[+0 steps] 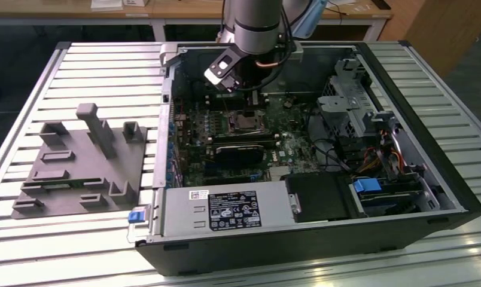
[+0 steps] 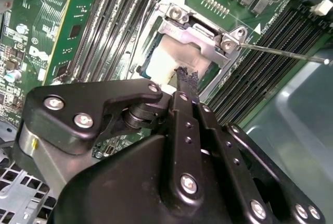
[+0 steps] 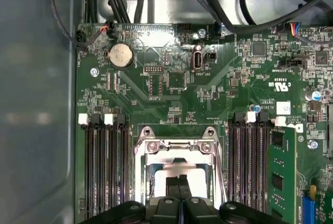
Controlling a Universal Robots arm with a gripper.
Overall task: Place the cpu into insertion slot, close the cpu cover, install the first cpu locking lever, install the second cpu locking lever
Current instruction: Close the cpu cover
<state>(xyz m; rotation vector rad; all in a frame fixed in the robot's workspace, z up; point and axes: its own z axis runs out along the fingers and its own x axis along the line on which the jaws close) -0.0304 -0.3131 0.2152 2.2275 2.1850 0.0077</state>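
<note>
Press straight down with the closed pincer (image 2: 184,75) (tips together, nothing between) at the cpu (image 2: 161,65), seated in the insertion slot (image 1: 244,121) just above centre in the exterior view, beneath the seemingly lowered cpu cover (image 2: 195,34); avoid sideways scraping and mind the loose locking lever (image 2: 283,53).
</note>
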